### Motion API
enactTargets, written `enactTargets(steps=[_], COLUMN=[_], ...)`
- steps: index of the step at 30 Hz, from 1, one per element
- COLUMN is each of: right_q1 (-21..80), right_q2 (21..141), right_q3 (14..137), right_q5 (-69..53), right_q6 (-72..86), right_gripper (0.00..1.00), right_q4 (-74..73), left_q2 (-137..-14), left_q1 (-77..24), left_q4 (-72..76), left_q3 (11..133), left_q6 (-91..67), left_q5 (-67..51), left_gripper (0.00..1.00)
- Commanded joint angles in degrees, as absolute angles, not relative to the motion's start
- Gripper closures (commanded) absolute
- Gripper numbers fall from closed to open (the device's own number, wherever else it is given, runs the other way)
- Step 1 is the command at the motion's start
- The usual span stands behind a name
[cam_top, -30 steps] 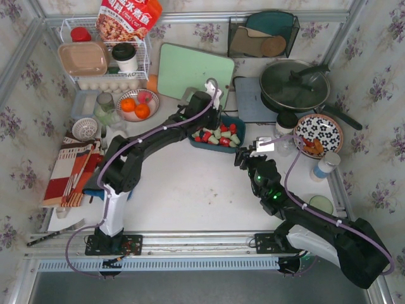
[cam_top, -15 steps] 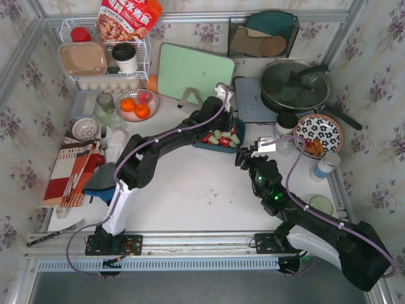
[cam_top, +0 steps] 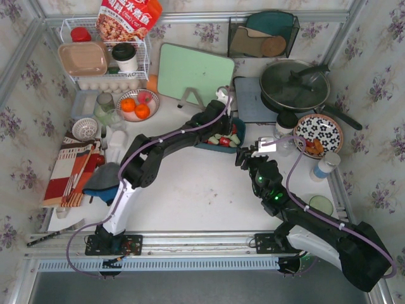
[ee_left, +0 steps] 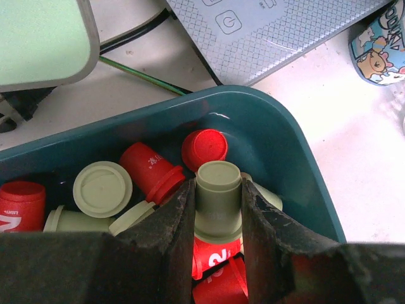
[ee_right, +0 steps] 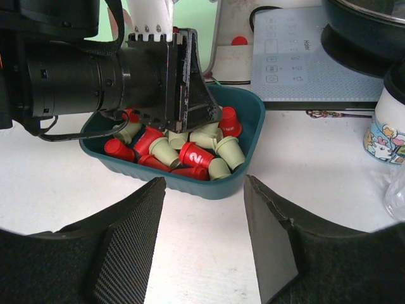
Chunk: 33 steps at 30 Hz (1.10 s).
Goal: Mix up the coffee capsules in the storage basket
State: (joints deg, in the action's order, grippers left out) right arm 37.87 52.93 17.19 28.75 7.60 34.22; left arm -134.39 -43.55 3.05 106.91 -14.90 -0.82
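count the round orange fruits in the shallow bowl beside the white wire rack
2. One round orange fruit sits at the left of the shallow bowl, the other at its near edge, beside a red fruit. Others could be hidden under them.

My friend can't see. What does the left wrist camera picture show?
The left gripper pinches one pale green cup-shaped coffee capsule inside the dark teal plastic storage basket. More red and pale green capsules lie jumbled around it. A flat grey panel lies beyond the basket.
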Motion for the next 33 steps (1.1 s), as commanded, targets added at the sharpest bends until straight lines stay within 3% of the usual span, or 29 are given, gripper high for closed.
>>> enactTargets(steps=[1, 18, 25, 30, 33], right_q1=[37.88, 37.88, 37.88, 37.88, 37.88], right_q2=[53.23, 53.42, 53.55, 53.46, 53.33], right_q3=[17.25, 17.23, 17.30, 17.25, 17.27], right_q5=[29.54, 29.27, 29.83, 30.62, 30.93], right_q6=[8.11, 8.26, 8.24, 8.25, 8.26], right_gripper=[0.40, 0.40, 0.38, 0.37, 0.36], right_q4=[35.33, 35.42, 35.42, 35.33, 35.29], left_q2=[-135.04, -135.61, -134.56, -131.10, -127.49], left_q1=[-43.68, -43.68, -43.68, -43.68, -43.76], left_q4=[2.65, -5.66, -7.99, -7.31, -4.88], left_q3=[107.34, 108.41, 108.45, 106.90, 104.33], left_q6=[-14.32, -11.32, -12.48, -13.53, -14.01], left_q5=[0.60, 7.46, 10.14, 10.37, 9.20], left_gripper=[0.72, 0.70, 0.48, 0.46, 0.38])
